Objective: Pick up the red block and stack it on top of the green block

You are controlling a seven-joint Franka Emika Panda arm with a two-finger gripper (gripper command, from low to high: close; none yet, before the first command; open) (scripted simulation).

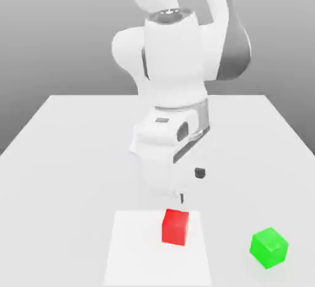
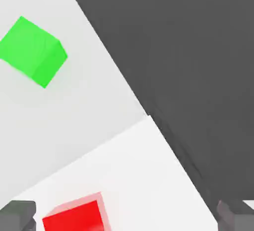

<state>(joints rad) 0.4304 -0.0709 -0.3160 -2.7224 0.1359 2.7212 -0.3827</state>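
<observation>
Occlusions and cut-offs noted at this moment.
Hand view: the red block (image 2: 74, 217) is cut by the picture's edge, its lower part unseen; both fingertips (image 2: 17, 215) of the end effector (image 2: 126, 217) show as corner stubs only. Exterior view: the arm's upper links leave the frame; the white mat (image 1: 157, 249) is cut at the edge.

A white robot arm (image 1: 178, 64) fills the middle of the exterior view, its upper links rising out of the top of the picture and its thick wrist pointing straight down. The gripper (image 2: 127, 215) hangs low at the end of the wrist, aimed downward. In the hand view two dark grey fingertips (image 2: 17, 214) sit far apart at opposite sides, so the jaws stand wide open and hold nothing.
</observation>
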